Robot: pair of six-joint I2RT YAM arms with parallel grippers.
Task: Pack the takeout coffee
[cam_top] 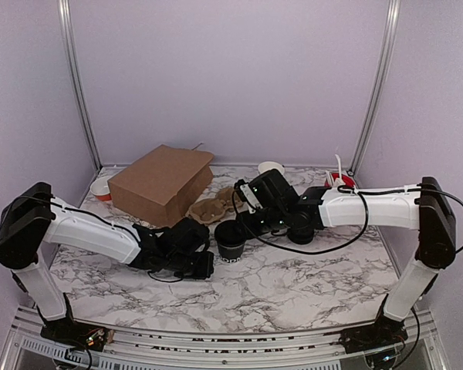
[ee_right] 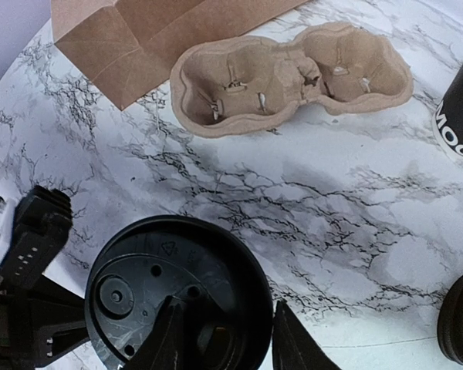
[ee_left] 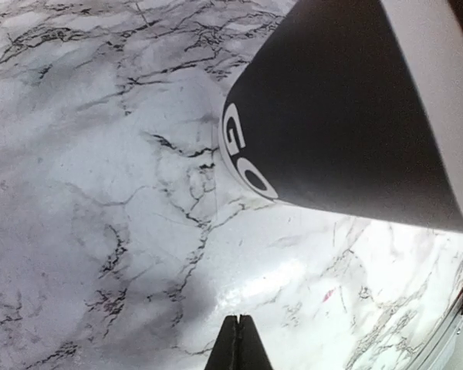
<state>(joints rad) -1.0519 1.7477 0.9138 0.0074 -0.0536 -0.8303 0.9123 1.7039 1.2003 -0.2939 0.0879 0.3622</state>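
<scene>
Nearest the arm bases, the left gripper (ee_left: 236,324) sits low over the white marble-patterned tabletop (cam_top: 293,285) on the near side of the moulded brown pulp two-cup carrier (ee_right: 285,77). Its fingers are pressed together with nothing between them. Just past it, the small black paper cup with a black plastic lid (cam_top: 231,245) stands upright on the tabletop, directly in front of the carrier and in neither pocket. The right gripper (ee_right: 228,308) hangs above the cup, fingers spread, one over the lid and the other just outside its rim. Beyond the carrier, to its left, sits the brown paper bag (cam_top: 160,183).

Soft, even overhead light; faint shadows and glare on marble table (ee_left: 239,297)
</scene>
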